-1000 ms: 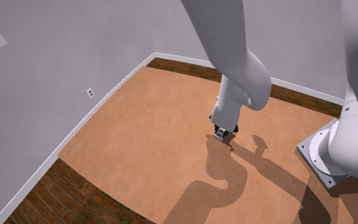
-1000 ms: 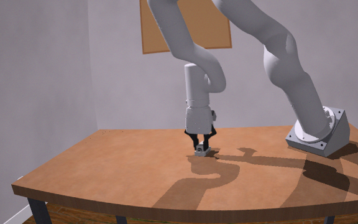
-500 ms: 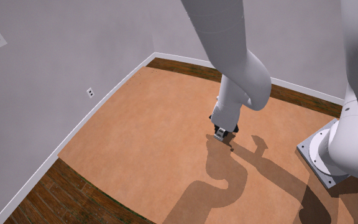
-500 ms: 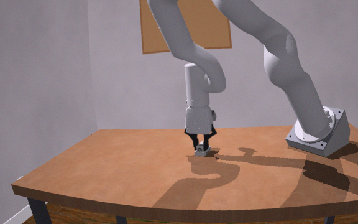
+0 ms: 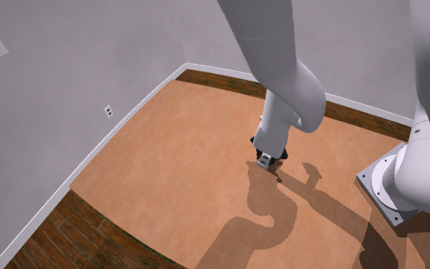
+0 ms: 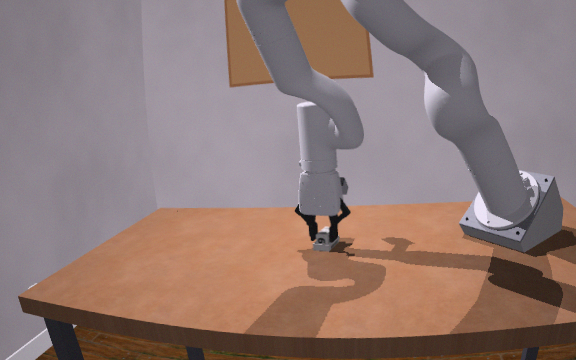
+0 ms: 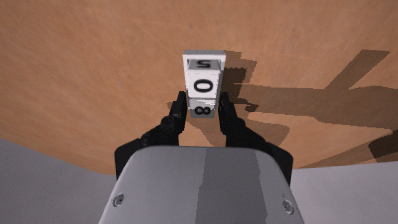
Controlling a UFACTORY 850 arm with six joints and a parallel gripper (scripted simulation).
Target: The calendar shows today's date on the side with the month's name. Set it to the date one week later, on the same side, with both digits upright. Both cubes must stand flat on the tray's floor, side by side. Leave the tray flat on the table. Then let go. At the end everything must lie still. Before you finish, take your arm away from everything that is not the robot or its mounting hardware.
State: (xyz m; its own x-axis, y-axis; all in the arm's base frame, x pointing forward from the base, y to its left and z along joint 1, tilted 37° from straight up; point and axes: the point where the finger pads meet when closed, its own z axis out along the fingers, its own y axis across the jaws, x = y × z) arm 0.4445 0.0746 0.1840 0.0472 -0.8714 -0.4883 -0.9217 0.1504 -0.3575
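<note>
At the middle of the bench [image 5: 163, 149] [image 6: 118, 265] [image 7: 100, 60], with the robot's base [image 5: 363, 175] [image 6: 469, 228] toward three o'clock in the exterior view, sits the calendar tray [image 5: 263, 167] [image 6: 323, 247] [image 7: 205, 52], apparently flat. My gripper [image 5: 269, 158] [image 6: 324, 237] [image 7: 202, 100] points down over it, its jaws about half open, one finger either side of the block work and gripping nothing. I read that modest gap as deliberate: wide enough to free the sides, narrow enough to avoid a broad sweep so low down.

From the wrist, the tray runs toward twelve o'clock. A bright face with a 0 [image 7: 203, 85] lies ahead of the fingers, a face with an 8 [image 7: 202, 109] nearer six o'clock, and a shaded 5 beyond. I can't confirm the date on the month side, so I'd lift straight away, lest a fingertip drag a cube, then check both digits.
</note>
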